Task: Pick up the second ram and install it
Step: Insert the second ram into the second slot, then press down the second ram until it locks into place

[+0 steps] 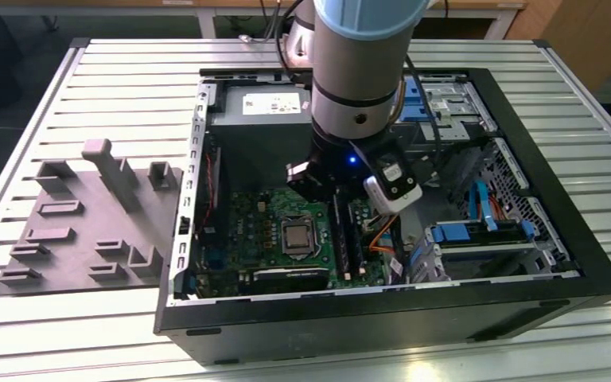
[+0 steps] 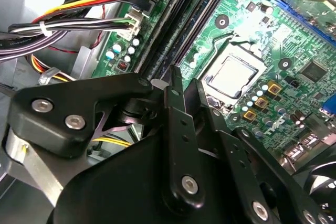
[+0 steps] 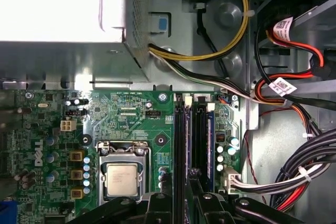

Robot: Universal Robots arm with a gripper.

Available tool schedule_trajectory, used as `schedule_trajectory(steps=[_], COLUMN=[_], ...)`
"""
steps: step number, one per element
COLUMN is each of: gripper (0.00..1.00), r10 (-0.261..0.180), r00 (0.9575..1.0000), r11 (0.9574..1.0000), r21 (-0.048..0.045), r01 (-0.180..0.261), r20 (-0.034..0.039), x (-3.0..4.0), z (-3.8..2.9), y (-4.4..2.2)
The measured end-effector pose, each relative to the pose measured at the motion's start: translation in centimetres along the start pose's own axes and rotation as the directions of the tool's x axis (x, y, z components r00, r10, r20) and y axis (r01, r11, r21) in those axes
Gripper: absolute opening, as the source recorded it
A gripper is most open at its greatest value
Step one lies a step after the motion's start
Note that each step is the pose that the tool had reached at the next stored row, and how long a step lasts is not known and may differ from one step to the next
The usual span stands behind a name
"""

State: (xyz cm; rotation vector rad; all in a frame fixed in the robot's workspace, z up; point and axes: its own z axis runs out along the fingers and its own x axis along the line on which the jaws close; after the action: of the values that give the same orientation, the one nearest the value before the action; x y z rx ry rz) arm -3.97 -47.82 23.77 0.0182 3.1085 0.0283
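Inside the open computer case (image 1: 560,263), the tool (image 3: 181,184) hangs part open and empty over the green motherboard (image 3: 131,124), at the CPU socket's (image 3: 122,174) three o'clock.

The exterior view looks down from high at 6 o'clock; both wrist views sit close above the motherboard (image 3: 131,124), sharing its processor socket (image 2: 231,74).

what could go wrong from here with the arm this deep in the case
1. The gripper hangs just over the memory slots; if it comes down off line, it could press on a slot wall or latch.
2. The cable bundle lies right beside the slots and might snag on the arm.
3. The bare processor sits close on the slots' other side, open to a knock.
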Motion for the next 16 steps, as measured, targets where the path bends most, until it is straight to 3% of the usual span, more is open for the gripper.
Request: schedule_trajectory(steps=[3,13,16], gripper=[0.26,0.26,0.18], r10=[0.000,0.000,0.000], r00=[1.0000,1.0000,1.0000], r11=[1.0000,1.0000,1.0000], r21=[0.0038,0.0046,0.0048], r01=[0.000,0.000,0.000], r20=[0.0032,0.0039,0.0041], x=[0.35,0.42,0.45], z=[-0.01,-0.01,-0.01], y=[0.00,0.00,0.00])
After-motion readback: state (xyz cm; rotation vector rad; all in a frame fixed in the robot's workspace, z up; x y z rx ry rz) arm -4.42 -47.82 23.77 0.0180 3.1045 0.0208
